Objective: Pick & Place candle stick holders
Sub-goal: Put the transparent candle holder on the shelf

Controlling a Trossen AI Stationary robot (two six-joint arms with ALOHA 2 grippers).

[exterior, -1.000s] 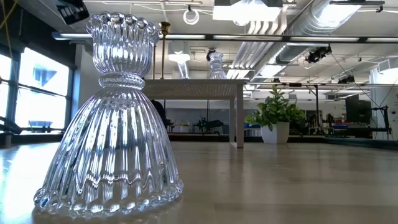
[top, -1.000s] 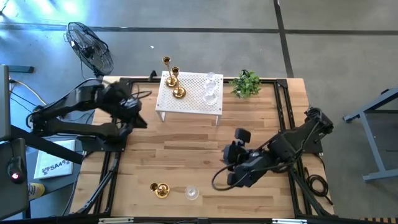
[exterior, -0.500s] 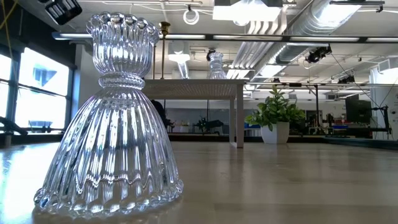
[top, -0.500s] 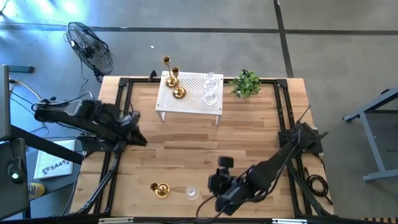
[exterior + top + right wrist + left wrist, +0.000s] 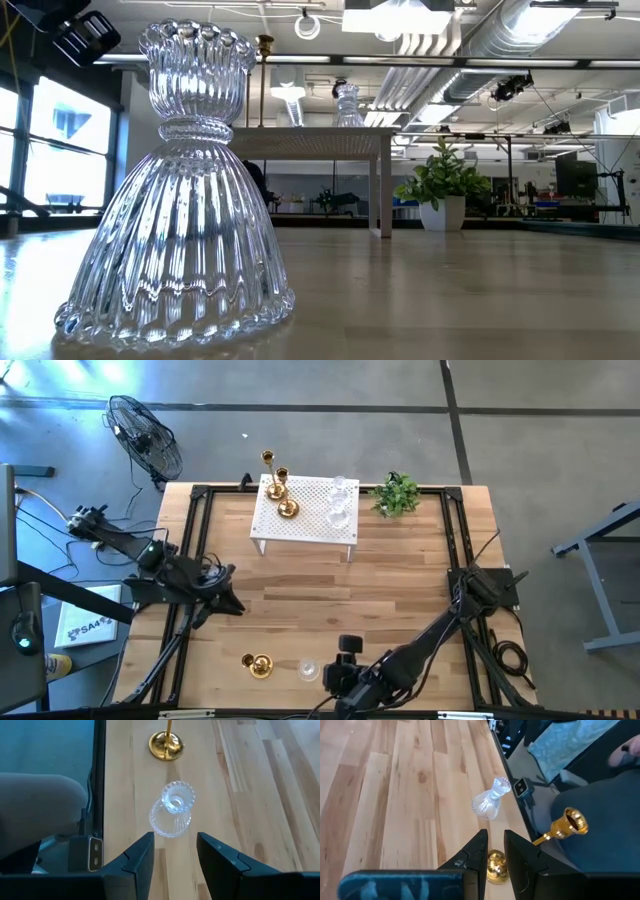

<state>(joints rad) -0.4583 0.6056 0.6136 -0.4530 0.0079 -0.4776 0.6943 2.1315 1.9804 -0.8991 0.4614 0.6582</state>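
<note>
a white box (image 5: 85, 626) beside the table (image 5: 400, 570) reads "sa4".

Brass holder (image 5: 167, 742) top cut off.

Only one text can be read — the letters "SA4", perhaps not complete, on a white box (image 5: 85, 628) lying beside the table at the lower left of the high view.
</note>
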